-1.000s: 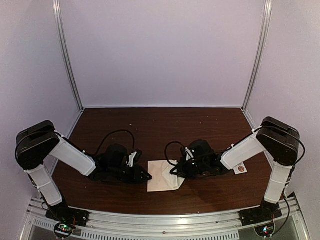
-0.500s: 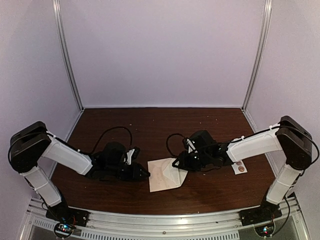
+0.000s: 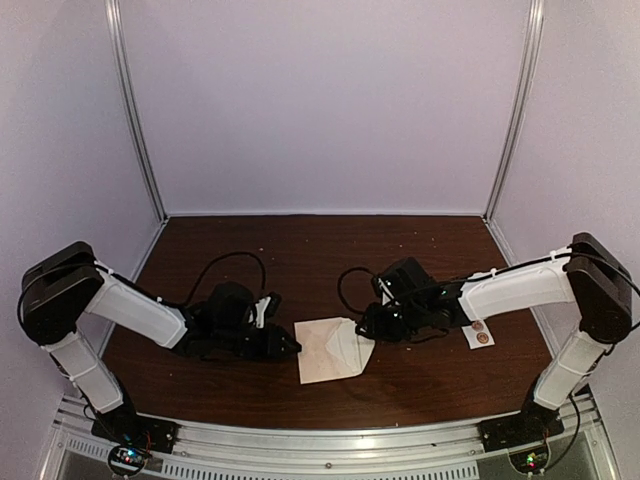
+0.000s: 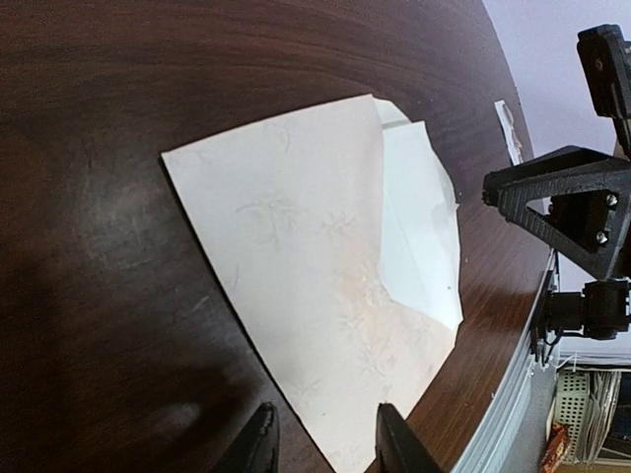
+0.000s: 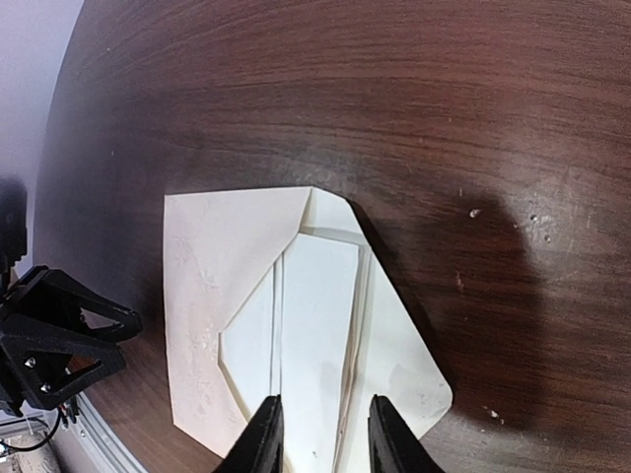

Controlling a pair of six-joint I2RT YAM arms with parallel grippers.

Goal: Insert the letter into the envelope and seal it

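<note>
The envelope (image 3: 322,352) lies flat on the table (image 3: 300,250) near the front edge, midway between the two arms. The left hand (image 4: 328,445) sits low at its left side, fingers spread, with the near corner of the paper showing in the gap. It pinches nothing, and looks placed to pin or steady the envelope, though I cannot tell if it touches.

From the other side the right hand (image 5: 323,432) comes in low as well, fingers apart over the open mouth. Between them shows the letter (image 5: 315,325), a white folded panel with creases, lying in the V of the pocket. How deep it sits cannot be told. The flap (image 5: 404,365) is folded out toward this hand, so the envelope is not yet shut. This hand seems set to push the letter home or turn the flap over.

Farther right, apart from the envelope, the sticker strip (image 3: 480,336) waits for sealing.
</note>
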